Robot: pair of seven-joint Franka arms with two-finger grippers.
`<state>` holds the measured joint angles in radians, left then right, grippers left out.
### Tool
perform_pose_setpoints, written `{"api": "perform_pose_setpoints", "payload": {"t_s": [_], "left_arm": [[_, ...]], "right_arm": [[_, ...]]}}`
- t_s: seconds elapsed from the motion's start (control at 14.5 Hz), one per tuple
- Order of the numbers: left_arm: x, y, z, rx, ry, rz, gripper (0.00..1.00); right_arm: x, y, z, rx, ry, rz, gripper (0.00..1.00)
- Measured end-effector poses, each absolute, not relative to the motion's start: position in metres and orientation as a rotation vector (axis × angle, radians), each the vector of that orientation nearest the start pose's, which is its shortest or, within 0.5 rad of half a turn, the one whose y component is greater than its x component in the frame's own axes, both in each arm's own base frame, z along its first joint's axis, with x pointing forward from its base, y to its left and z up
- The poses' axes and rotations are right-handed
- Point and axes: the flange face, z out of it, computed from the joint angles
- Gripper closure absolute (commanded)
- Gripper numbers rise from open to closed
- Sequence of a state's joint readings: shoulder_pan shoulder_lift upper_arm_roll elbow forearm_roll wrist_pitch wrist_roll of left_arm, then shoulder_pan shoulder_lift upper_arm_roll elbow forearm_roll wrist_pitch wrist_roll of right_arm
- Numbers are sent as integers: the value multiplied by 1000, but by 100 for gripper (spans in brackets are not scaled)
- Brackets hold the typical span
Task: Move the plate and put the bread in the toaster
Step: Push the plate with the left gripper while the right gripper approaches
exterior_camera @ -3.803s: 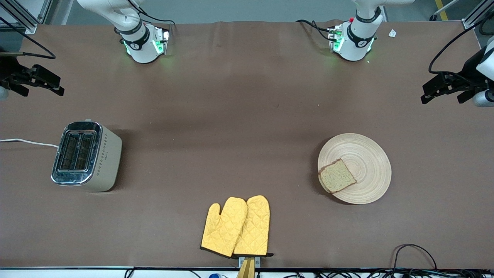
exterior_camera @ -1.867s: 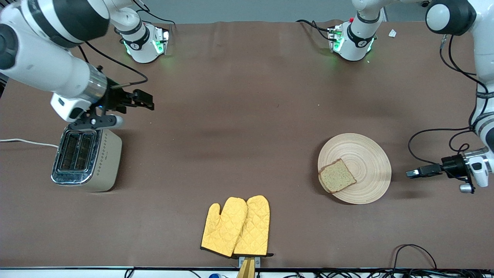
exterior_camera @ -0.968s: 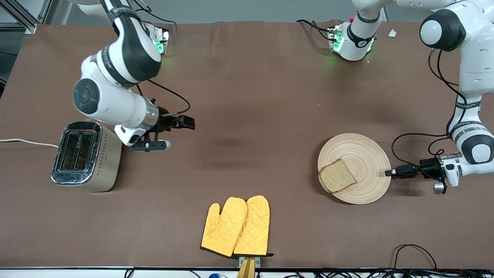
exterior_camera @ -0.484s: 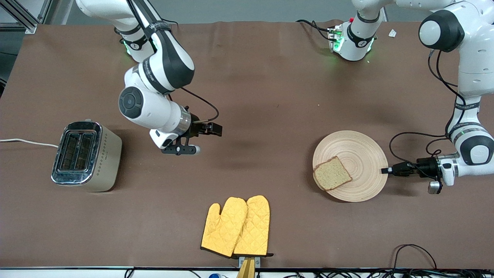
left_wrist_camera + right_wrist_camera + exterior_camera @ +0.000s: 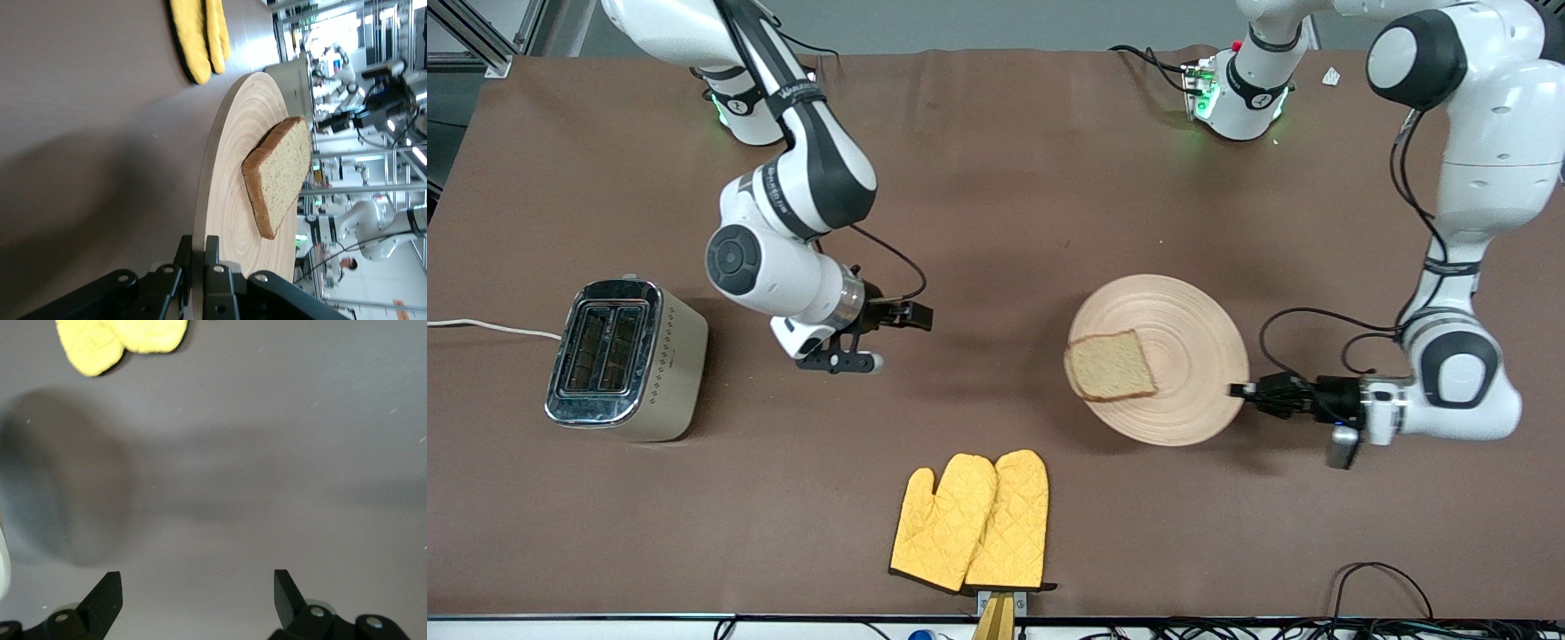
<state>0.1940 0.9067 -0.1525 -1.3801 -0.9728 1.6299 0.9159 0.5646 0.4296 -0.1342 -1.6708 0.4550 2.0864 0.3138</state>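
Gripping wooden plate (image 5: pixel 1158 358) rim with left gripper (image 5: pixel 1240 392), fingers pinched on it, bread slice (image 5: pixel 1110 365) riding on top, mid-table.
Hovering over bare table near toaster (image 5: pixel 624 358) at right arm's edge: right gripper (image 5: pixel 918 316), fingers spread; yellow oven mitts (image 5: pixel 971 522) by front edge.

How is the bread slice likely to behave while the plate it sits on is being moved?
The bread lies loose on the smooth wooden plate, near its rim, so it may well slide. It looks thin and probably light, so a jerk could shift it. The left claw grips only the plate's edge, so tilting seems possible.
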Motion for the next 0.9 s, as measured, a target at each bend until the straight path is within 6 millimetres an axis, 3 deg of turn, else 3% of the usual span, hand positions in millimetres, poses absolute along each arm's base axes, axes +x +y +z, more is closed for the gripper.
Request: {"api": "perform_pose_setpoints", "payload": {"t_s": [0.14,0.48,0.69,0.9], "left_arm": [[680,-87,178,1901,-470,-96,99],[659,-177,152,1927,-464,-114,99],[640,-237,131,1965,-398,-80,99],[625,-286,124,1965,-331,-47,96]], "right_arm": [[605,285,359,-2847,128,159,0],[617,253,350,-2901,48,134,0],[627,217,332,-2909,19,153,0],[623,219,323,-2911,3,170,0]]}}
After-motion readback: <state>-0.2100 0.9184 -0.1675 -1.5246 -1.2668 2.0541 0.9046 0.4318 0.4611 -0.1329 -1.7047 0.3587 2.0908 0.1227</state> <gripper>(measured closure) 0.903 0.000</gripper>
